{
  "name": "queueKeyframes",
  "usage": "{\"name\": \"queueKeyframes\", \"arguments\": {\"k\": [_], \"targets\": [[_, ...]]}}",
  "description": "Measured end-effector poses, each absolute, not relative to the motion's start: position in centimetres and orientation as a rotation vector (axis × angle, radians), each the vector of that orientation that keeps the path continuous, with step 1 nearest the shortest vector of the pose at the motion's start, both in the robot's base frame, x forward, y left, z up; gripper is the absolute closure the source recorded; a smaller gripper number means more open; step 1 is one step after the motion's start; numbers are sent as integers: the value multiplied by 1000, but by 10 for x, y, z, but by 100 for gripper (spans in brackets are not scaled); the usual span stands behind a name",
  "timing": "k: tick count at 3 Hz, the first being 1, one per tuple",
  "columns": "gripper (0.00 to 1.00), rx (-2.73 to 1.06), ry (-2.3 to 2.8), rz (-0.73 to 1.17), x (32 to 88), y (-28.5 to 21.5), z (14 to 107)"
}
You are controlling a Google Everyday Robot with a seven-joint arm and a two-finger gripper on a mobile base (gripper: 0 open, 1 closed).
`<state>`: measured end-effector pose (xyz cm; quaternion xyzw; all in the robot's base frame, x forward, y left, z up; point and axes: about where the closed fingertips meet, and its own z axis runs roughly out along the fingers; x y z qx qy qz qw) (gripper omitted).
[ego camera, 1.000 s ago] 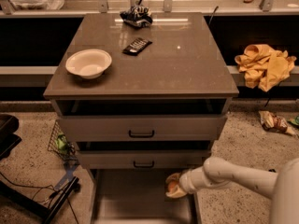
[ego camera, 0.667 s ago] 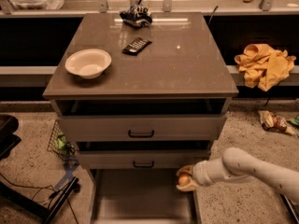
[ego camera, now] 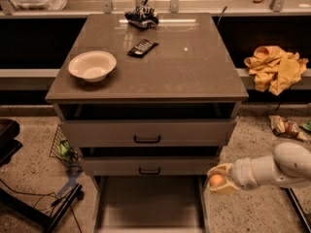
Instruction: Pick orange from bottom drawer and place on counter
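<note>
I see the counter (ego camera: 194,72) with open room across its front edge and right half. A white bowl (ego camera: 92,65) sits near the left edge, a black remote (ego camera: 143,47) lies toward the back, and a dark bundle (ego camera: 141,16) is at the back edge. Both upper drawers (ego camera: 147,130) stand slightly ajar. The bottom drawer (ego camera: 148,205) is pulled far out, showing a bare pale floor. Around the cabinet is speckled flooring, with a yellow cloth (ego camera: 274,67) on the ledge to the right and a snack packet (ego camera: 285,126) below it. My gripper (ego camera: 216,180) hangs just outside the bottom drawer's right edge, below the counter's front right corner. Its fingers are clenched around the orange (ego camera: 215,180).
</note>
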<state>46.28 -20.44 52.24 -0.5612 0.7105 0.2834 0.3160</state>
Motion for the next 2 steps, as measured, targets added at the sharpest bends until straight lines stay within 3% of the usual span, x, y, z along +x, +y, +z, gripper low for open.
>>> {"name": "queueKeyframes", "arguments": {"k": [2], "targets": [[100,-1392,1861,699,440,-228,555]]}}
